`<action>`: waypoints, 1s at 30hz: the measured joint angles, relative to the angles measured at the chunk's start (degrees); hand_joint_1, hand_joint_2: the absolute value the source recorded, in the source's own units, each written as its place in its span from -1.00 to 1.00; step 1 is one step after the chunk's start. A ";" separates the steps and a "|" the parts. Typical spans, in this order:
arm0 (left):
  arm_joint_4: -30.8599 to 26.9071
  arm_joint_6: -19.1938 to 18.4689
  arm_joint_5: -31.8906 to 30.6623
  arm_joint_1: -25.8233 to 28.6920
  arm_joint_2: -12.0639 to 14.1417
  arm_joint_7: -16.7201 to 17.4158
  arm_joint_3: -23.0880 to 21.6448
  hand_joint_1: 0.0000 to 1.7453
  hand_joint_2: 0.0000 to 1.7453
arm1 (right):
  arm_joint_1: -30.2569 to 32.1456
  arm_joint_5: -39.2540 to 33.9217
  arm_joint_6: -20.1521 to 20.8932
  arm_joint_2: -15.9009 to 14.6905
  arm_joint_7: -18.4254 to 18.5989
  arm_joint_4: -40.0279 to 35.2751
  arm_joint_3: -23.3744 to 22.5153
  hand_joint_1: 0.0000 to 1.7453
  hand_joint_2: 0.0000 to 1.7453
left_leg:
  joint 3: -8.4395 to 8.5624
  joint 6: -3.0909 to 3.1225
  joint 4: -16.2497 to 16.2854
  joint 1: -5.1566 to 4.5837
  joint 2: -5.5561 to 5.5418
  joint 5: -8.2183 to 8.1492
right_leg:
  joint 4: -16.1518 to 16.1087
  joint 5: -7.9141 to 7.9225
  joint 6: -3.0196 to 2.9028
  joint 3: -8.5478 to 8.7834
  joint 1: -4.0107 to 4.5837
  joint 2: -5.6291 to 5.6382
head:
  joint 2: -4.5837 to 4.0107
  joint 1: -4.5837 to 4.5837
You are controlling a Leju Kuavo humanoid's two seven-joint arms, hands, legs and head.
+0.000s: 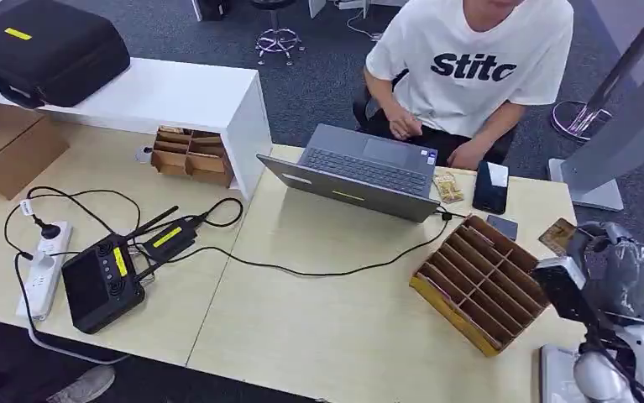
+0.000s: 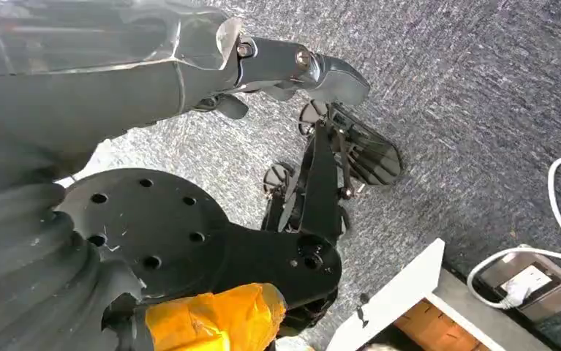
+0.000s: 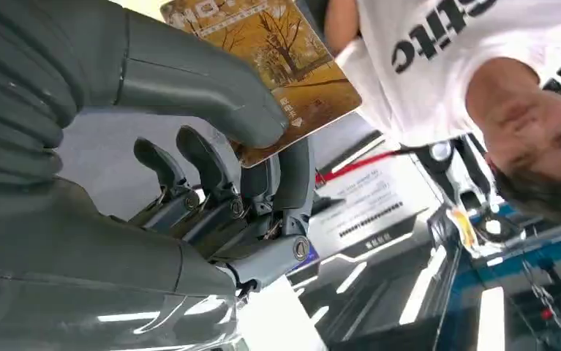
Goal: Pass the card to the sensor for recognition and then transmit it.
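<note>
Office-like lab: laptop [image 1: 360,168] on pale desks [image 1: 335,327], grey carpet [image 1: 318,84], power strip [image 1: 45,264], cardboard sorting tray [image 1: 478,281].

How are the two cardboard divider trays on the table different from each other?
The cardboard tray near the robot's right arm lies in the open on the light table; the cardboard tray by the white shelf is tucked against that shelf's end. The first looks larger in the head view, with many long narrow slots; the second shows fewer, wider compartments. The first sits angled to the table edge; the second sits roughly square. Both are brown with partitions.
</note>
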 joint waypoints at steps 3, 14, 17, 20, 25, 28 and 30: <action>0.00 -0.07 0.04 0.00 0.00 0.00 0.02 -1.00 1.00 | 0.10 -0.04 -0.04 -0.22 0.00 -1.61 -0.37 0.74 1.00 | 0.01 0.00 0.00 0.00 0.01 0.00 | 0.00 0.00 0.00 -0.01 0.00 0.02 | 0.00 0.00; 0.00 -0.04 0.07 0.03 0.00 0.00 0.02 -1.00 1.00 | 1.06 -0.07 -0.85 -0.57 0.31 -3.45 -2.08 0.84 1.00 | 0.01 0.00 0.00 0.00 0.02 0.00 | 0.00 0.00 0.00 -0.01 0.00 0.02 | 0.00 0.00; 0.00 0.02 0.13 0.03 0.00 0.00 0.00 -1.00 1.00 | 1.81 -0.22 -1.84 -0.96 0.92 -3.28 -3.67 0.94 1.00 | 0.00 0.00 0.01 0.00 0.00 0.00 | -0.01 0.00 0.00 -0.02 0.00 0.01 | 0.00 0.02; 0.00 0.04 0.46 0.03 0.00 0.00 0.00 -1.00 1.00 | 3.05 -1.97 -2.03 -1.40 0.50 -2.82 -6.25 0.94 1.00 | -0.01 0.02 0.01 -0.01 0.00 -0.02 | -0.01 0.00 0.00 -0.01 -0.01 0.01 | 0.00 0.02; 0.00 0.11 0.66 0.04 0.00 0.00 0.02 -1.00 1.00 | 4.56 -3.41 -1.86 -1.62 -0.74 -2.27 -9.27 0.98 1.00 | -0.01 0.03 0.00 -0.01 0.02 -0.03 | -0.01 0.00 0.00 -0.02 -0.01 0.02 | 0.00 0.02; 0.00 0.13 0.68 0.05 0.00 0.00 0.02 -1.00 1.00 | 4.66 -3.15 -1.45 -1.62 -1.16 -2.20 -10.12 1.00 1.00 | -0.01 0.02 0.00 -0.01 0.03 -0.03 | -0.01 0.00 0.00 -0.02 -0.01 0.02 | 0.00 0.02; 0.00 0.11 0.64 0.05 -0.02 0.00 0.02 -1.00 1.00 | 4.58 -2.91 -0.94 -1.60 -1.25 -2.16 -10.16 0.96 1.00 | -0.01 0.02 0.00 0.00 0.03 -0.02 | 0.00 0.00 0.00 -0.01 0.00 0.02 | 0.00 0.00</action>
